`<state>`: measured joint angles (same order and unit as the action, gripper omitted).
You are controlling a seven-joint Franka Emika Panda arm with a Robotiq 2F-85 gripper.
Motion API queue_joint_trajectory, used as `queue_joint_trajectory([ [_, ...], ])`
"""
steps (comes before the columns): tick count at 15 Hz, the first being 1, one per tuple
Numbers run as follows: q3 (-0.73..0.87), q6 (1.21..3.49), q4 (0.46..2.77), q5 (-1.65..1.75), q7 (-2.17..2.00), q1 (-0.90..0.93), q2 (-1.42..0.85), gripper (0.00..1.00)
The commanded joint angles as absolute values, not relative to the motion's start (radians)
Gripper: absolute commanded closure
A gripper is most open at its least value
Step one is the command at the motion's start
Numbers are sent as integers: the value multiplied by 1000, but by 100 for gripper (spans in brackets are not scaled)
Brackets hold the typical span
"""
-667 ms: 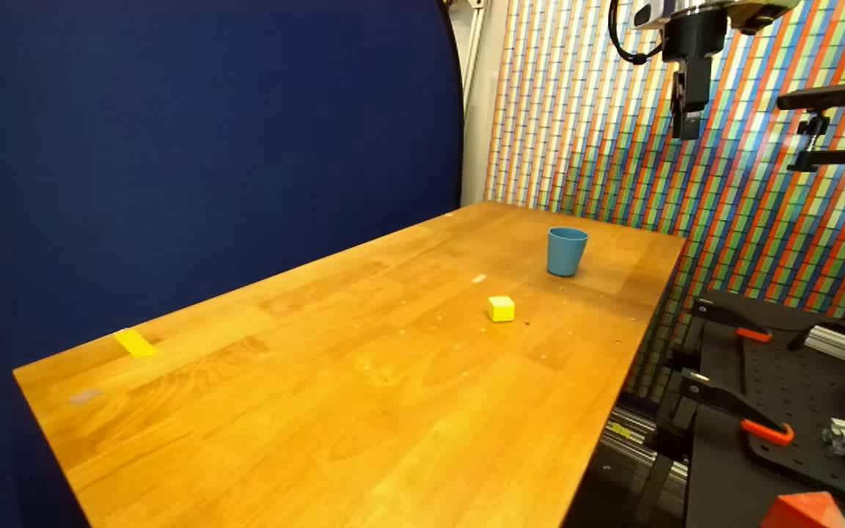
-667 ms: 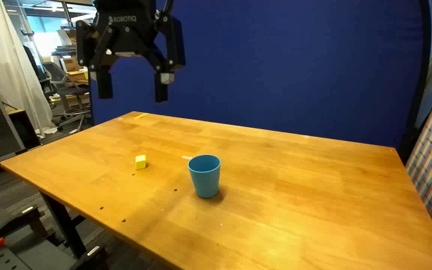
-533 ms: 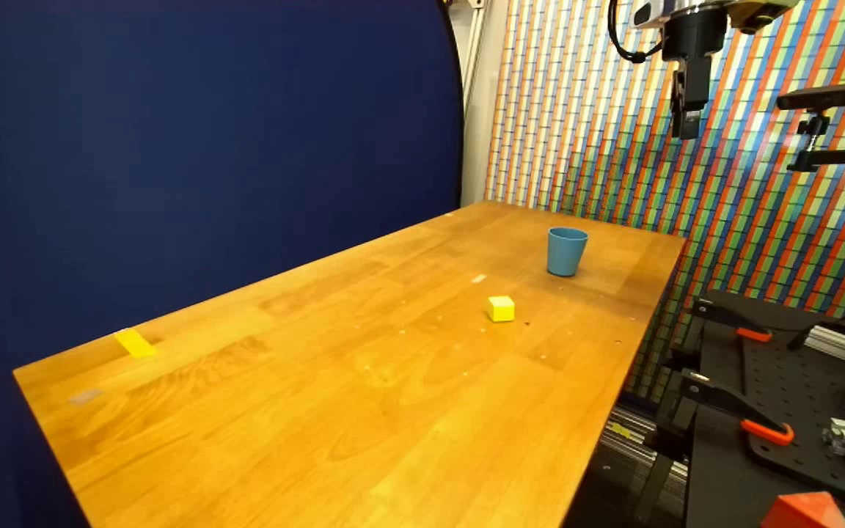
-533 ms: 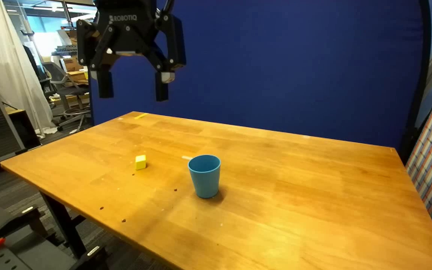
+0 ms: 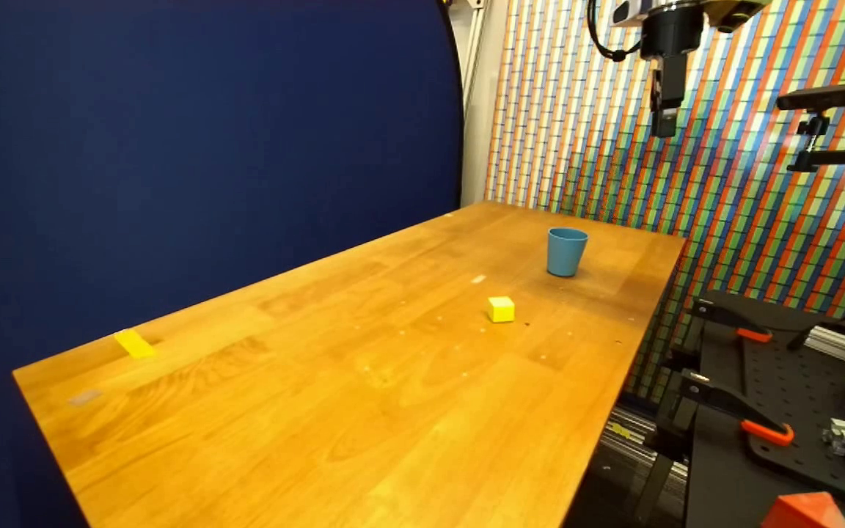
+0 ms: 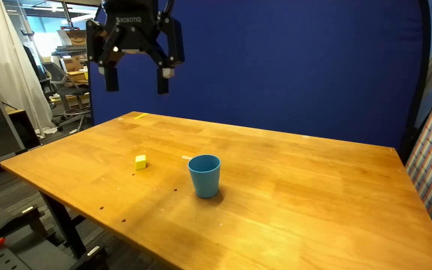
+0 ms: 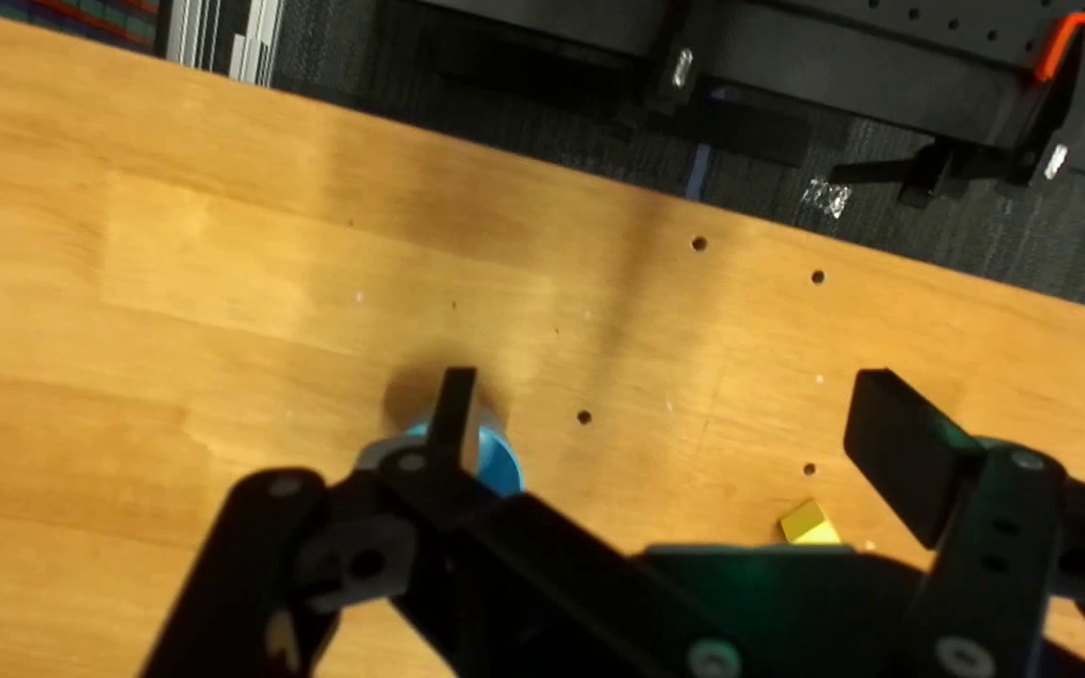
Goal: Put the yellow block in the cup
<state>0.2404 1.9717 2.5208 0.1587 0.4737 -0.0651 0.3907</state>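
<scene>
In an exterior view I see the small bright yellow cube point(image 6: 140, 162) on the rectangular wooden table point(image 6: 294, 187), left of the upright, tapered blue cup point(image 6: 205, 180) and farther back, the two apart. The flat yellow strip point(image 6: 141, 116) lies near the table's far left corner there, with the dark blue fabric backdrop point(image 6: 276, 67) behind. My black two-fingered gripper point(image 6: 137, 92) hangs well above the table; in my wrist view the cup lies left and the cube right, each partly behind the gripper.

Pale glare brightens the tabletop point(image 6: 283, 228), where the cup point(image 6: 206, 182) casts a soft shadow.
</scene>
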Motion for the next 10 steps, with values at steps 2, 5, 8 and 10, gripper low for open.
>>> queue_joint_trajectory([
  [2,129,2006,2348,33,397,28,140,0],
  [5,46,2028,2246,-4,345,65,-28,0],
  [8,-23,2085,2147,11,270,84,-196,0],
  [10,-47,2112,2094,25,249,84,-291,0],
])
